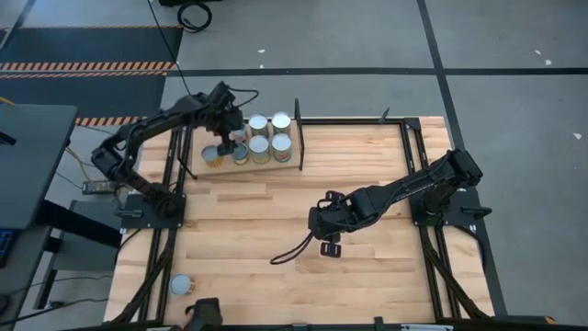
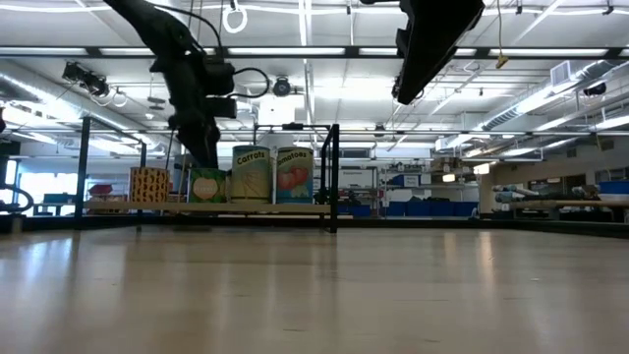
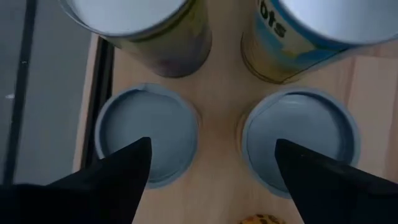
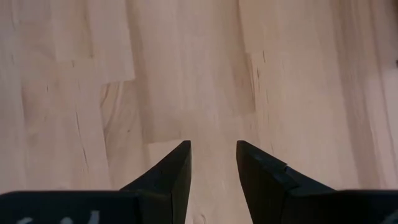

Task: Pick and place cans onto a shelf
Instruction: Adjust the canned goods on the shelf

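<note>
Several cans [image 1: 270,134] stand upright in a cluster on the shelf [image 1: 195,147] at the table's far left, beside its black upright divider [image 1: 297,134]. In the low view, two tall cans [image 2: 272,174] and two short ones [image 2: 206,185] rest on the plank [image 2: 246,207]. My left gripper [image 1: 229,138] hangs open above the shelf, pointing steeply down; its fingers [image 3: 124,171] stand over two grey-topped cans [image 3: 148,134] [image 3: 300,140] without touching. Another can [image 1: 181,285] stands on the table's near-left corner. My right gripper [image 1: 326,227] hovers only partly open over bare wood [image 4: 186,74] at mid-table.
Thin black rods [image 1: 409,156] run along the table's sides. A black cable [image 1: 292,251] trails below my right arm. A dark device [image 1: 204,313] sits at the near edge. Bare wood lies between the shelf and my right gripper.
</note>
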